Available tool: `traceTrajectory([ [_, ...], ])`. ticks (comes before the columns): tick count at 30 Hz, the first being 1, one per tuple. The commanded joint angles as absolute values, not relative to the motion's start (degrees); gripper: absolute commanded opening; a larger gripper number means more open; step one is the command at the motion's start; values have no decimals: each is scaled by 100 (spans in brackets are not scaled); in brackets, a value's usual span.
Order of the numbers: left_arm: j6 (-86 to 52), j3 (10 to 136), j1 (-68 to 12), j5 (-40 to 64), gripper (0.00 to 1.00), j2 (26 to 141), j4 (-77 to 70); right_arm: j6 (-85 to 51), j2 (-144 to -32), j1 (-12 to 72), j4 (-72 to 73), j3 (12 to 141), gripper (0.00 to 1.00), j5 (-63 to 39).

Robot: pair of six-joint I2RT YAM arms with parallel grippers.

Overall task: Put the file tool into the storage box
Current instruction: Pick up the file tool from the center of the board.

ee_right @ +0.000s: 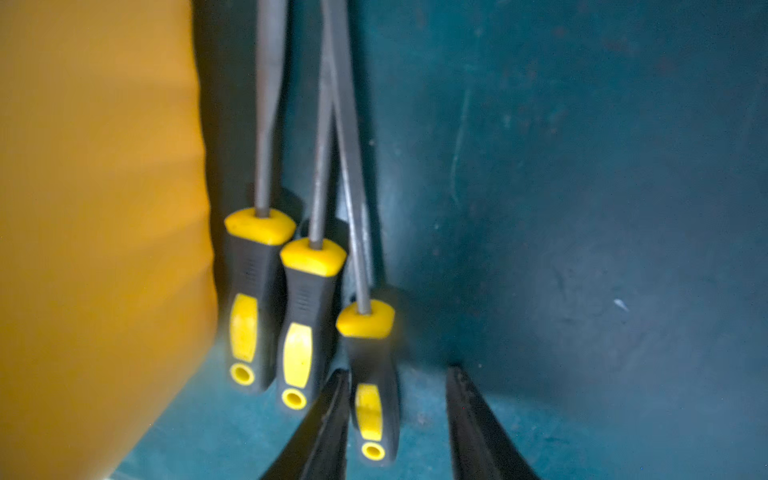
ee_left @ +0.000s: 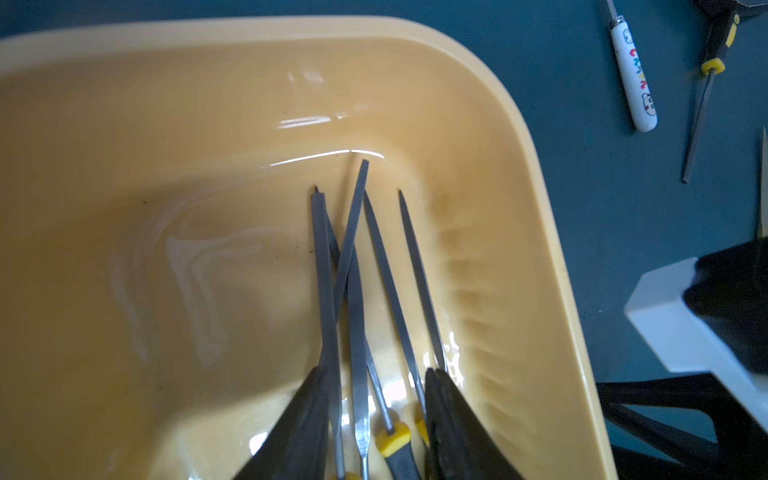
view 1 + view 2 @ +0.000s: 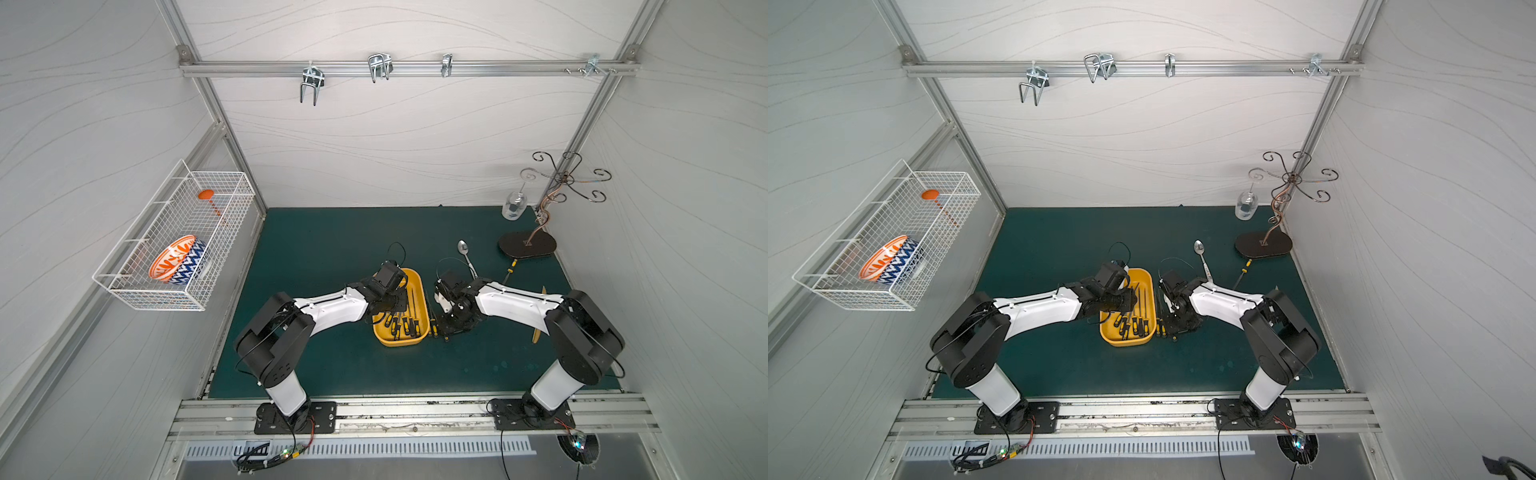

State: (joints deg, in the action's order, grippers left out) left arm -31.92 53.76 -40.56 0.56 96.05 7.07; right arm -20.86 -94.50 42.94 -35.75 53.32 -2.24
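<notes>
File tool (image 1: 374,374) not in the storage box (image 3: 401,341): flat on the mat, black-and-yellow handle toward the robot, blade crossing over the blade of its neighbour. Two more files (image 1: 253,299) alongside, handles side by side, the nearest just beside the box's right outer wall (image 1: 104,208). Several other files (image 2: 357,291) inside the yellow box, blades fanned and overlapping, tips toward the far end.

Underneath, a dark green mat (image 3: 332,249), scuffed and speckled. On three sides, white panels with faint wavy lines (image 3: 395,145) in an aluminium frame; across the back, a rail with metal hooks (image 3: 378,66). On the left wall, a white wire basket (image 3: 137,291) with an orange-and-blue bowl (image 3: 178,259). Farther back on the mat, a spoon (image 3: 463,248), a curly wire stand (image 3: 528,245) and a glass jar (image 3: 514,206).

Right gripper (image 1: 397,370) low over the mat, jaws parted and straddling the file tool's handle; one finger close against it, the other clear of it. Left gripper (image 2: 376,370) over the box, jaws parted above the fanned blades, nothing seen clamped.
</notes>
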Motion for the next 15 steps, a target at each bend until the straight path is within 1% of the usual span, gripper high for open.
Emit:
traceTrajectory([
  [1, -3199, 5440, -4074, -20, 43, 9485, 572, -2050, -9762, 4484, -3779, 5282, 31, -240],
  [3, -3199, 5449, -4067, -23, 44, 9467, 557, -2066, -9847, 4524, -3779, 5307, 23, -237],
  [6, -3199, 5458, -4074, 12, 47, 9453, 554, -2096, -9889, 4521, -3770, 5317, 15, -228],
  [8, -3199, 5458, -4074, 63, 52, 9438, 530, -2092, -9821, 4474, -3772, 5326, 11, -210],
  [10, -3199, 5442, -4071, 125, 56, 9393, 476, -2131, -9648, 4325, -3734, 5310, 10, -311],
  [15, -3243, 5322, -4069, 452, 65, 9257, 101, -2192, -8741, 3808, -3152, 5023, 8, -1304],
])
